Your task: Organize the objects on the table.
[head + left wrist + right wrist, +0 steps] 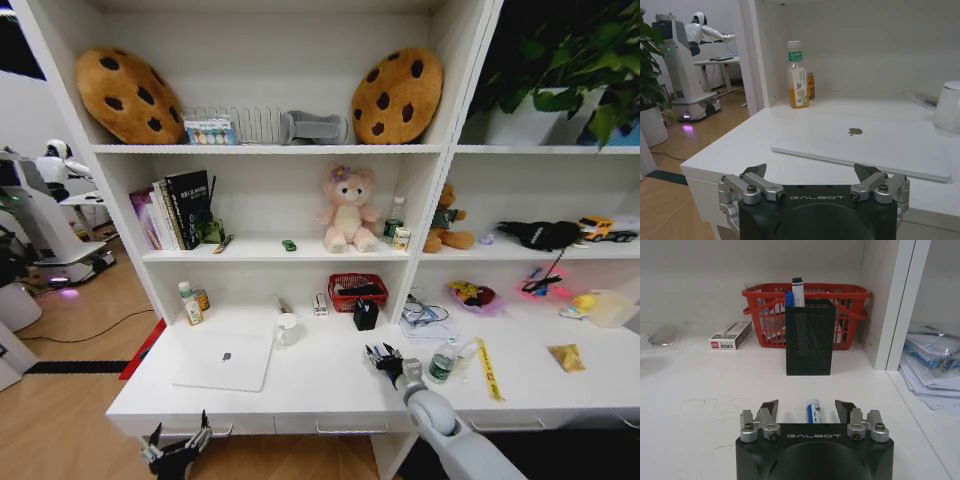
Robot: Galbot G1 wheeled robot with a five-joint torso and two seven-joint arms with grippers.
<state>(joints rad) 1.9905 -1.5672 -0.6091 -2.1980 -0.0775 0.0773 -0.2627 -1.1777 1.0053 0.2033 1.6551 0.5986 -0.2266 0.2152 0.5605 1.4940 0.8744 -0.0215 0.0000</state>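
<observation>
Straddling the blue pen (813, 411), the right gripper (807, 412) stood open; closing squarely about the barrel seemed advisable, black holder (809, 337) ahead.

A robotics lab staged as a home office: another robot (682, 55) beyond the desk (330, 385), stocked shelves (270, 150).

— What lies at the right gripper (810, 412)?
— A blue pen (813, 410), flat on the white table (700, 405), between its spread fingers.
— And by the left gripper (811, 176)?
— The closed silver laptop (865, 145), flat just ahead of it.
</observation>
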